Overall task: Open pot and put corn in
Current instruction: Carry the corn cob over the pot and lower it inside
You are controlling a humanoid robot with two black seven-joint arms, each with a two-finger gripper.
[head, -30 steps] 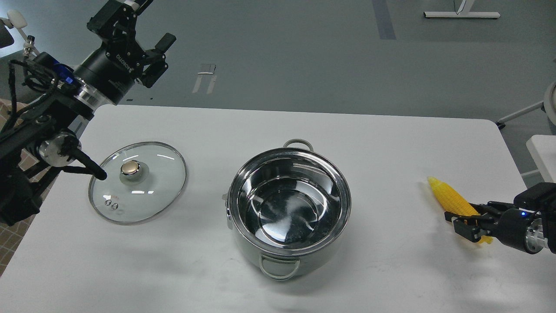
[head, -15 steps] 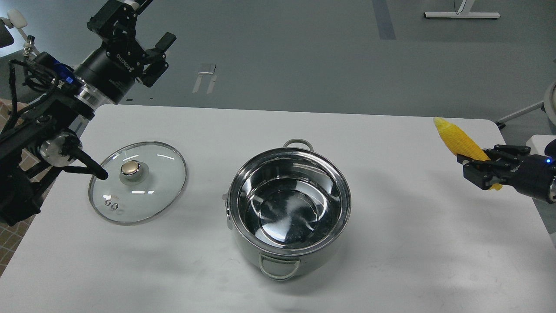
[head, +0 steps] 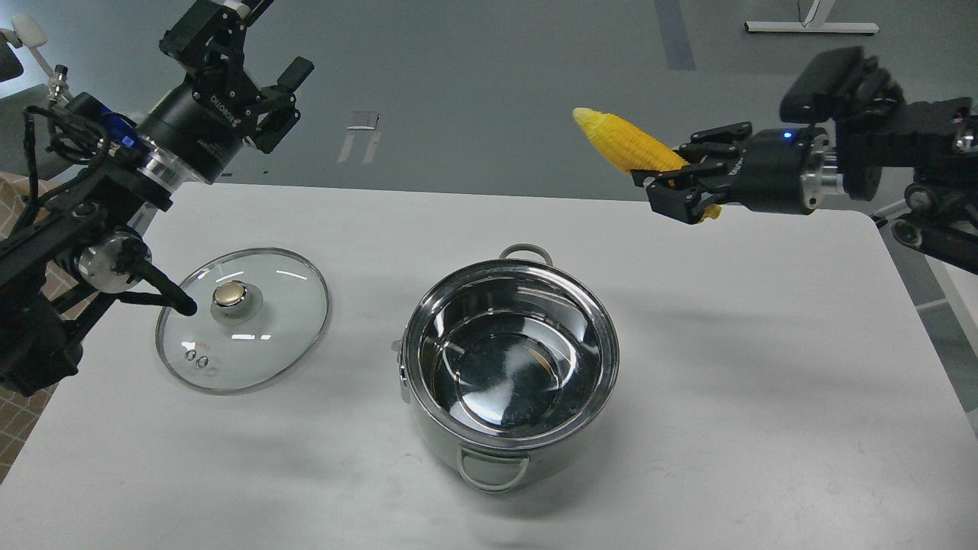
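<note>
Yellow tapered plastic corn cob, clamped at its blunt end by our right gripper, hangs above and right of the open shiny steel pot, tip pointing left. Our left gripper hangs spread, empty, far left.

Black arms, silver joint rings, loose black cables, blue light.

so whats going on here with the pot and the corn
The right gripper holds the yellow corn cob in the air, up and to the right of the open steel pot, not yet over it. The pot is empty, and its glass lid lies flat on the white table to its left. The left gripper is raised, open and empty.
</note>
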